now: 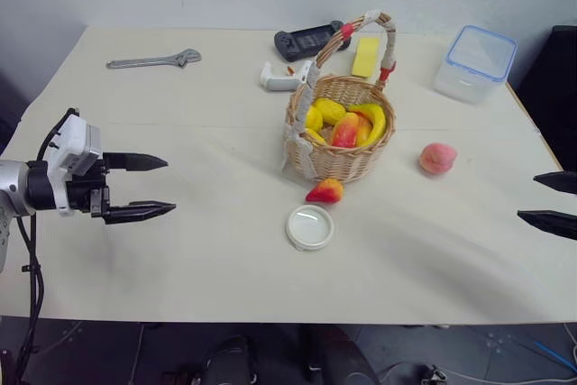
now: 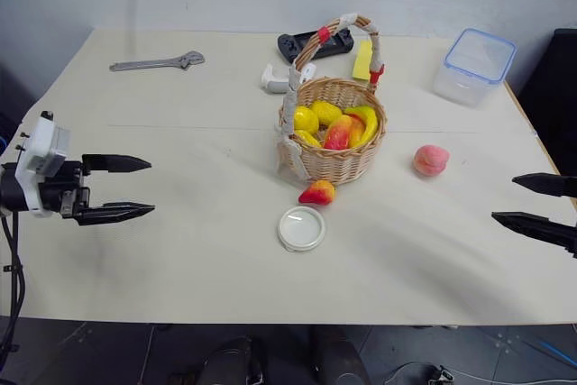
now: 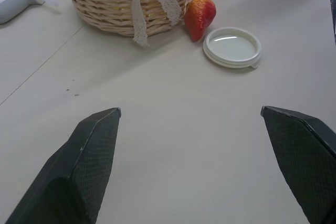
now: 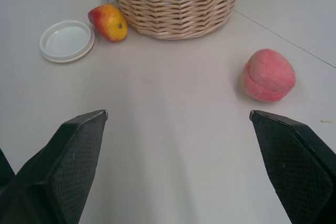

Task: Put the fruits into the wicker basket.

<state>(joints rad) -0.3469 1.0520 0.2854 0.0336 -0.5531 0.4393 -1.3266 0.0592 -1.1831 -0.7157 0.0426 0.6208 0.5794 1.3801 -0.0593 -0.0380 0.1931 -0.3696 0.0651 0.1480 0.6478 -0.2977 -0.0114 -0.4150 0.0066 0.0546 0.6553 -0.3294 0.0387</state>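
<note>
Two black-fingered grippers, both spread wide and holding nothing; left gripper [image 1: 155, 187] hanging over bare cream table [image 1: 180, 250] at its left side, fingers pointing inward, touching no object; right gripper [image 2: 532, 202] at the right edge, fingers likewise parted and clear of everything, aimed toward the middle.

Nearest the front edge, between the two grippers: round white plastic lid [image 1: 309, 227], lying flat with rim up; just beyond it, close but apart, pointed red-and-yellow fruit [image 1: 325, 191] lying on its side against the foot of the basket, whether touching cannot be told. Off to the right, well apart from the basket and nearer the right gripper, round pink-orange peach [image 1: 437, 158], alone on open table with nothing between it and the parted fingers.

Mid-table: round tan wicker basket [image 1: 338, 161] with tall arched handle wrapped in white cloth and red tape, lace bow hanging down its front wall; inside, yellow lemons [image 1: 323, 114], curved yellow banana [image 1: 373, 120] along the right wall, and red-orange fruit [image 1: 346, 131] among them.

Farther back: white handheld device [image 1: 281, 76] just behind the basket on the left; silver metal wrench [image 1: 153, 60] far left; black game controller [image 1: 306, 41]; yellow rectangular sponge [image 1: 366, 56] behind the handle; clear blue-rimmed plastic box [image 1: 474, 62] at the far right corner.
</note>
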